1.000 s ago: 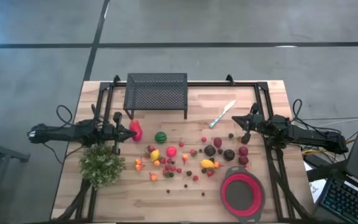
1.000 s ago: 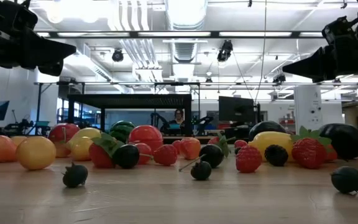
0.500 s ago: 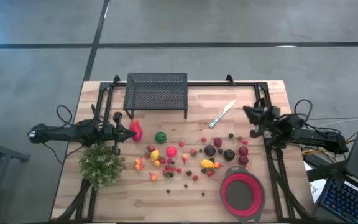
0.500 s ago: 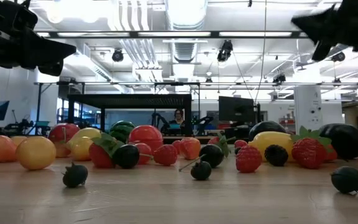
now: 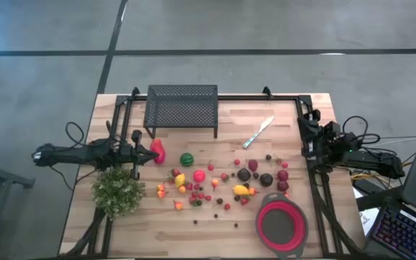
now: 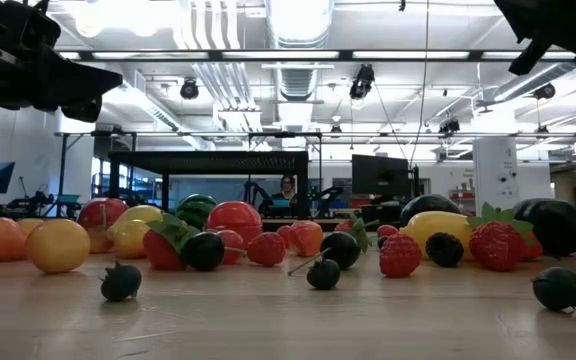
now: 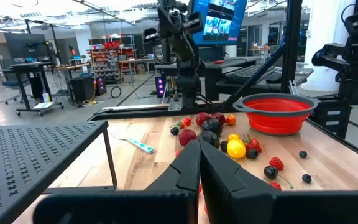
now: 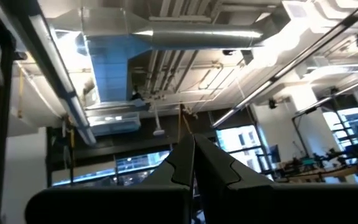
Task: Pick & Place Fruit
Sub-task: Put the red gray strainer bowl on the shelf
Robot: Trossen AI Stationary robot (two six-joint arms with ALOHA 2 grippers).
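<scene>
Many small toy fruits (image 5: 215, 184) in red, yellow, orange, green and dark maroon lie loose on the middle of the wooden table; the low view shows them as a row (image 6: 268, 245). A larger red piece (image 5: 157, 152) lies just ahead of my left gripper (image 5: 143, 149), which is shut and level at the table's left side; I cannot tell whether the two touch. Over the right edge, my right gripper (image 5: 305, 124) is shut and tipped upward, clear of the fruit. Its wrist view shows shut fingers (image 8: 193, 152) against the ceiling.
A red collapsible bowl (image 5: 282, 225) stands near the front right corner. A black mesh rack (image 5: 182, 108) stands at the far edge, with a silver knife (image 5: 258, 132) to its right. A bushy green plant (image 5: 118, 191) sits near the front left.
My right gripper has risen and tipped from about level to pointing upward. It has drawn back toward the table's right edge and has stayed shut. The fruit has not moved.
</scene>
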